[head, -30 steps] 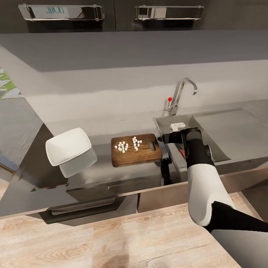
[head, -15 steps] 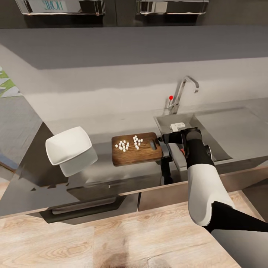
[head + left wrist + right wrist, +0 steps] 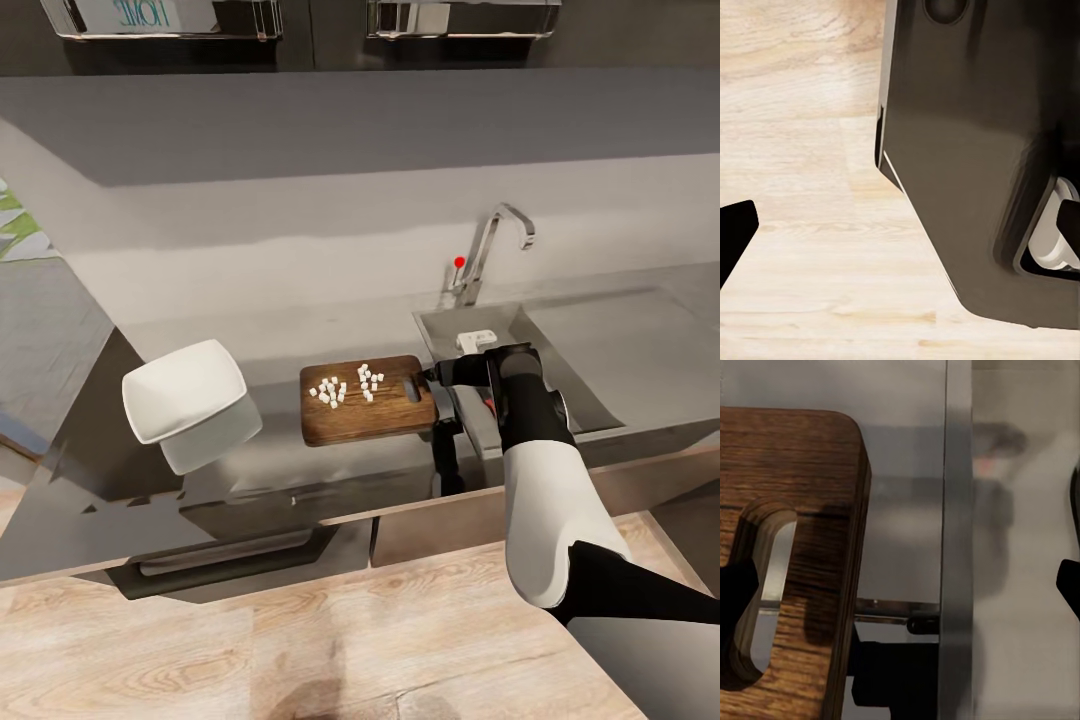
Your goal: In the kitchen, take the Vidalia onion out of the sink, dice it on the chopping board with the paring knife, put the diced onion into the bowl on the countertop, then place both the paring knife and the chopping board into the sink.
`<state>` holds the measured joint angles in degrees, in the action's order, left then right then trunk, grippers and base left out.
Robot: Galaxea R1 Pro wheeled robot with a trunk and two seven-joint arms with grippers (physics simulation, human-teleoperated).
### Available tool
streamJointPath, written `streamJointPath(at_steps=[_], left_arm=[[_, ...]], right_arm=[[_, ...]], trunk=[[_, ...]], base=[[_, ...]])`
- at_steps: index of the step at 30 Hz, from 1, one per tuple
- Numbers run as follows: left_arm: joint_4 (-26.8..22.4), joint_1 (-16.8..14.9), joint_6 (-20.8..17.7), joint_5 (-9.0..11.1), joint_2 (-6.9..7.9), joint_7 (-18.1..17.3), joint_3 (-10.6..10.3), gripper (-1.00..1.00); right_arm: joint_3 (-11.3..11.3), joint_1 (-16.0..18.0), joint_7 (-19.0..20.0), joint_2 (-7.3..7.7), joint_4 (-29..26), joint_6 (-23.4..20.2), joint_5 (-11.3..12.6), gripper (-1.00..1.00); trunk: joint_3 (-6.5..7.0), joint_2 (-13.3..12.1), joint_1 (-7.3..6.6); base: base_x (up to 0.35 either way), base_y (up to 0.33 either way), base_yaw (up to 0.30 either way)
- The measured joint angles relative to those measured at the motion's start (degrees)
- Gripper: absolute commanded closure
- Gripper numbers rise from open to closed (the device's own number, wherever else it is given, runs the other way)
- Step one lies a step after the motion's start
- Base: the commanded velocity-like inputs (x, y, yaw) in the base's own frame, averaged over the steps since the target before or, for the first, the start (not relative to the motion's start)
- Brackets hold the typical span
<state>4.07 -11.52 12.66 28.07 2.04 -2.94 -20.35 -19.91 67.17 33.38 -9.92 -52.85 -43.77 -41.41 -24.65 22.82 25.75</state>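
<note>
The dark wood chopping board [image 3: 365, 408] lies on the glossy countertop [image 3: 270, 455], just left of the sink [image 3: 440, 335]. Several white onion dice [image 3: 345, 386] sit on it. The white bowl [image 3: 185, 392] stands further left, empty. My right gripper [image 3: 440, 375] [image 3: 900, 592] hangs open at the board's handle end. One fingertip [image 3: 735, 592] is over the handle slot [image 3: 761, 585], the other over the sink's side. A red sliver [image 3: 488, 404] beside my forearm in the basin may be the paring knife; the rest is hidden. My left gripper [image 3: 900, 225] is open, low above the floor.
The chrome tap [image 3: 492, 245] with its red knob [image 3: 459, 263] rises behind the basin, and the flat drainboard [image 3: 620, 350] lies to the right. Dark cabinets and a drawer handle [image 3: 230, 560] sit below the counter. Wood floor [image 3: 300, 650] lies in front.
The head view shifted slightly between the oldest frame and half a second ago. Since then nothing has moved; the right arm, board, dice and bowl keep their places.
</note>
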Motion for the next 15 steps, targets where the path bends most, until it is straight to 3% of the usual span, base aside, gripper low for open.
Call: streamJointPath(at_steps=[15], left_arm=[[0.0,0.0,0.0,0.0,-0.02,0.0,0.0,-1.0]], right_arm=[[0.1,0.0,-0.1,0.0,1.6,0.0,-0.1,-1.0]], trunk=[[-0.29,0.0,0.0]], base=[[0.0,0.031,0.0]])
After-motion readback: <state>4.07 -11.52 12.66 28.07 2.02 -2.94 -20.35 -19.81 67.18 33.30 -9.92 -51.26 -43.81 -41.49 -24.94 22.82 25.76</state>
